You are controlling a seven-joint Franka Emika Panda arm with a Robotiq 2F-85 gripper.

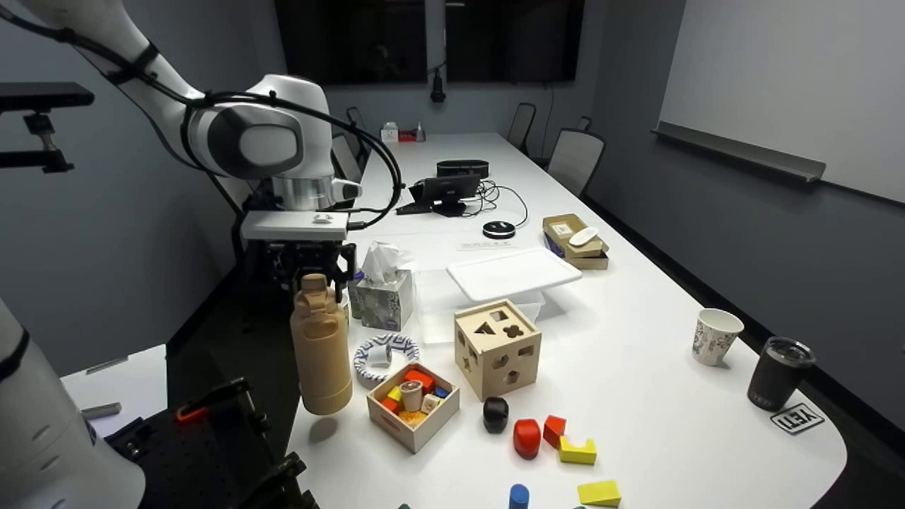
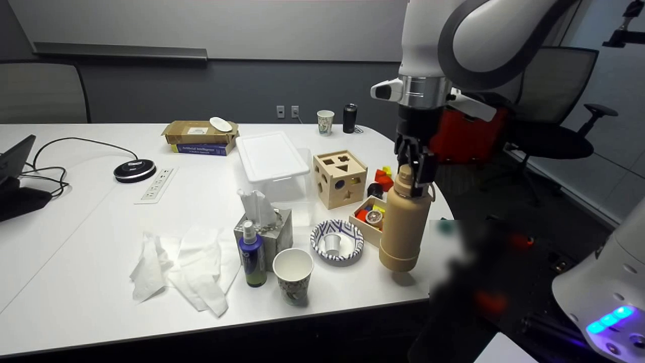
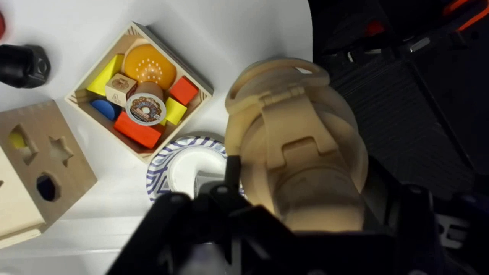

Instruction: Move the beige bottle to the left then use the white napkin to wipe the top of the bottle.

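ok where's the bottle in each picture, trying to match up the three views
In an exterior view, the bottle is in the lower half, left of centre, with the box of blocks to its right.
In an exterior view, the bottle is right of centre, partly hiding the box.
In the wrist view, the bottle is mostly right of centre, the box to its left.
Shared landmark: the box of blocks.

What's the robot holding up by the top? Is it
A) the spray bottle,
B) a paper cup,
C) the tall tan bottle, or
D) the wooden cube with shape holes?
C: the wrist view shows the gripper with a finger on each side of the beige bottle, near its top.
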